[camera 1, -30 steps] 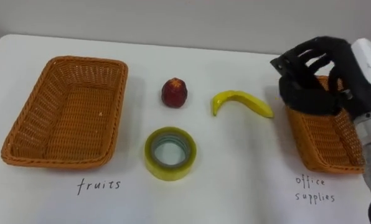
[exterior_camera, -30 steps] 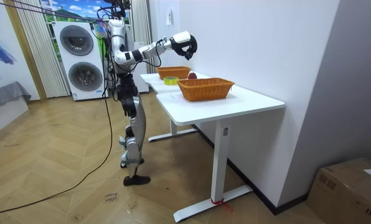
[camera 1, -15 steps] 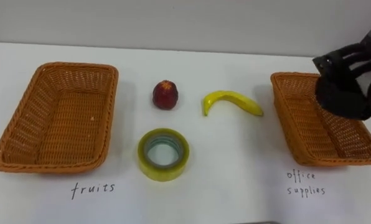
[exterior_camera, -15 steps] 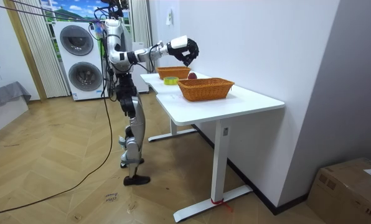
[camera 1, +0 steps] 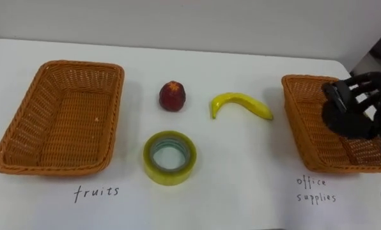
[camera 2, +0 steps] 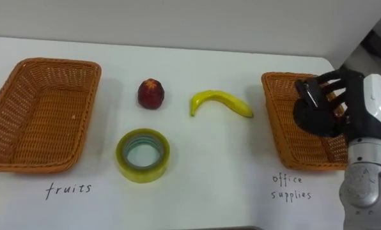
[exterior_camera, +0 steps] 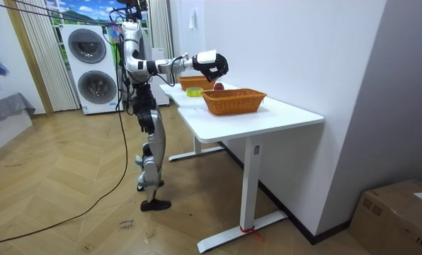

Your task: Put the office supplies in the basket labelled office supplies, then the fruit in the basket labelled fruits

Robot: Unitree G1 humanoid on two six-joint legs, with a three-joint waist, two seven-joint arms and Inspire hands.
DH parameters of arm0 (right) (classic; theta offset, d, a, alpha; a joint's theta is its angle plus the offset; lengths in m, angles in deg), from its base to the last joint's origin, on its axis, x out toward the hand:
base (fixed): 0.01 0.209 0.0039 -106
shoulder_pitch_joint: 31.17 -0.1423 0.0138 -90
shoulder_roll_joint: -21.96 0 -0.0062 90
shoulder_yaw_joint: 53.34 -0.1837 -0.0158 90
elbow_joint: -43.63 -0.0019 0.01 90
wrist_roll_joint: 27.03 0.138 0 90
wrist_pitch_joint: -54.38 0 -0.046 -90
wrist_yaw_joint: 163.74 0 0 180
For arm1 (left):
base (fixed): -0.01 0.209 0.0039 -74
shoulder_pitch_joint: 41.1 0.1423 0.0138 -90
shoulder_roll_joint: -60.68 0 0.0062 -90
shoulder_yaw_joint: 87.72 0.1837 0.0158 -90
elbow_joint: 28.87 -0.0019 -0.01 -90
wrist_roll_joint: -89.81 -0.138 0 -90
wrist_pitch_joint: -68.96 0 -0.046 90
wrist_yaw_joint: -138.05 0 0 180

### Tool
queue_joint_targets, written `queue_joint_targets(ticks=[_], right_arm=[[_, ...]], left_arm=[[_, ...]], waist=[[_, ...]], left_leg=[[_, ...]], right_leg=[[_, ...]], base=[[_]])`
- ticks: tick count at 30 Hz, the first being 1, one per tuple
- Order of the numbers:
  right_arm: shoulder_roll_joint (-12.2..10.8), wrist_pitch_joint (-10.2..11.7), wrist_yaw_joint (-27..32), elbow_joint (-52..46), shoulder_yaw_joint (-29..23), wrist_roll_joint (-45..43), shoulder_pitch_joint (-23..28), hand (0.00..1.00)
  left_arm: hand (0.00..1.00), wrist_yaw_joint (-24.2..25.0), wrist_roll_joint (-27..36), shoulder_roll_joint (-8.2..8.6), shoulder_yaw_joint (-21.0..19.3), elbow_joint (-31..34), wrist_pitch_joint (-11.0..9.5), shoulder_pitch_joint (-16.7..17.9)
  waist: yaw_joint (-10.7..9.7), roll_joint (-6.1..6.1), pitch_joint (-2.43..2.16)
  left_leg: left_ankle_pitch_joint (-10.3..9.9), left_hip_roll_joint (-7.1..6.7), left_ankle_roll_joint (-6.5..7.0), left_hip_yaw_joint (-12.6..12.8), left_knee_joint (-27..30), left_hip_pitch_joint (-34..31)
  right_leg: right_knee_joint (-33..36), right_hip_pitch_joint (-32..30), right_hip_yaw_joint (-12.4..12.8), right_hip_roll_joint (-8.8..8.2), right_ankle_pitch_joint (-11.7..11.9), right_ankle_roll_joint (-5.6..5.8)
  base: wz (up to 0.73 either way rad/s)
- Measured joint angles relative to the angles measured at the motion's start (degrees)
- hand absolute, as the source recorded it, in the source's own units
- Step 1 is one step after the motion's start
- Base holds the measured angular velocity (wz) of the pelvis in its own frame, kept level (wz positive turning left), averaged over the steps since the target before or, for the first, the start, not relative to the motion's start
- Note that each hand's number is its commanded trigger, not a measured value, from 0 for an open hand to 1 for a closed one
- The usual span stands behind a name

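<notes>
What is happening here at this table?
The robot stands at a white table and is sorting things. Its right hand hovers nearly closed over the office supplies basket and most likely holds something. The red fruit, the banana and the tape roll lie on the table between that basket and the fruits basket. None of the three is in a basket yet.

Probably a home's laundry corner: stacked washers far left, curtains, wood floor, white desk.
</notes>
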Motion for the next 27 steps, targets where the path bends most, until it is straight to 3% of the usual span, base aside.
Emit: queue_joint_targets(ticks=[8,9,10,11,12,13,14,27], right_arm=[[0.0,-0.9,-0.9,1.4,1.8,0.2,0.1,1.00],[0.0,-0.9,-1.1,1.4,1.8,0.2,0.1,0.93],[0.0,-0.9,-1.2,1.4,1.8,0.2,0.1,0.82],[0.0,-1.0,-1.4,1.4,1.8,0.2,0.1,0.64],[0.0,-1.2,-1.6,1.4,1.8,0.2,0.1,0.42],[0.0,-1.3,-1.7,1.4,1.8,0.2,0.1,0.10],[0.0,-1.3,-1.7,1.4,1.8,0.2,0.1,0.01],[-0.1,-1.4,-1.8,3.1,2.2,0.2,0.1,0.00]], left_arm=[[0.00,-0.1,0.0,0.01,0.0,0.8,0.8,0.0],[0.00,-0.1,0.0,0.01,0.0,0.9,1.0,0.0],[0.00,-0.1,0.0,0.01,0.0,1.0,1.1,0.0],[0.00,-0.1,0.0,0.01,0.0,1.1,1.2,0.0],[0.00,-0.1,0.0,0.01,0.0,1.2,1.2,0.0],[0.00,-0.2,0.0,0.01,0.0,1.2,1.2,0.0],[0.00,-0.4,0.0,0.02,0.0,1.2,1.2,0.0],[0.00,-1.3,0.0,0.06,0.0,1.2,2.1,0.0]], waist=[[0.2,0.10,-0.01],[0.3,0.12,-0.03],[0.3,0.13,-0.03],[0.4,0.15,-0.03],[0.5,0.19,-0.06],[0.6,0.21,-0.08],[0.7,0.25,-0.13],[1.3,0.27,-0.25]], left_leg=[[0.0,0.02,0.00,0.0,0.0,0.0],[0.0,0.02,0.00,0.0,0.0,0.0],[0.0,0.03,0.00,0.0,0.0,0.0],[0.0,0.03,0.00,0.0,0.0,0.0],[0.0,0.03,0.00,0.0,0.0,0.0],[0.0,0.03,0.00,0.0,0.0,0.0],[0.0,0.03,0.00,0.0,0.0,0.0],[0.0,0.02,0.00,0.0,0.0,0.0]], right_leg=[[0.0,0.0,0.0,0.01,0.0,0.00],[0.0,0.0,0.0,0.02,0.0,0.00],[0.0,0.0,0.0,0.02,0.0,-0.01],[0.0,0.0,0.0,0.02,0.0,-0.01],[0.0,0.0,0.0,0.01,0.0,-0.01],[0.0,0.0,0.0,0.01,0.0,-0.01],[0.1,0.0,0.0,0.01,0.0,-0.01],[0.1,0.0,0.0,0.00,0.0,-0.01]], base=[[0.00],[0.00],[0.00],[0.00],[0.00],[0.00],[0.00],[0.00]])
